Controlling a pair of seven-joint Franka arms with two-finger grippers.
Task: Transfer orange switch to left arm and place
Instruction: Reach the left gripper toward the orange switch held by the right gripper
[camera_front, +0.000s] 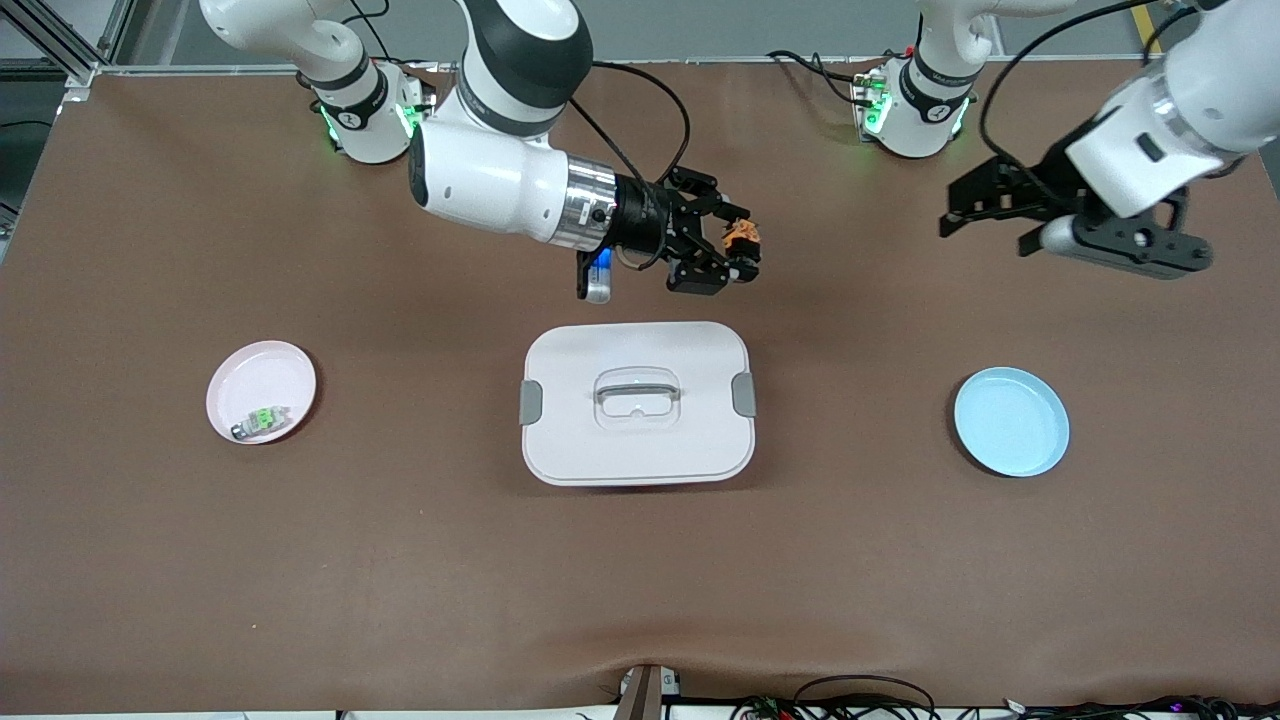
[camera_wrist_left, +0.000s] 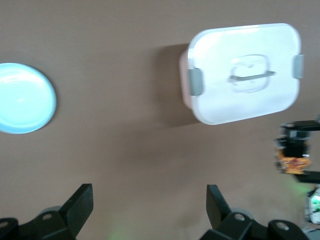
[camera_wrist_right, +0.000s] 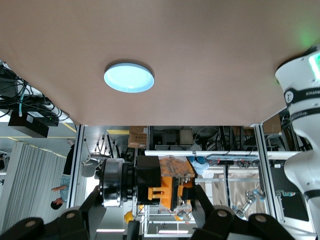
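Observation:
My right gripper (camera_front: 742, 247) is shut on the orange switch (camera_front: 741, 238) and holds it in the air over the table just past the box (camera_front: 637, 402) toward the robots' bases. In the right wrist view the switch (camera_wrist_right: 167, 186) sits clamped between the fingers (camera_wrist_right: 207, 209). The white box with grey latches stands at the table's middle and also shows in the left wrist view (camera_wrist_left: 245, 72). My left gripper (camera_front: 955, 222) is open and empty, in the air over the left arm's end of the table, pointing nearly straight down. In the left wrist view the switch (camera_wrist_left: 293, 163) shows far off.
A blue plate (camera_front: 1011, 421) lies toward the left arm's end of the table; it also shows in both wrist views (camera_wrist_left: 22, 98) (camera_wrist_right: 129, 77). A pink plate (camera_front: 261, 391) toward the right arm's end holds a green-topped switch (camera_front: 262, 421).

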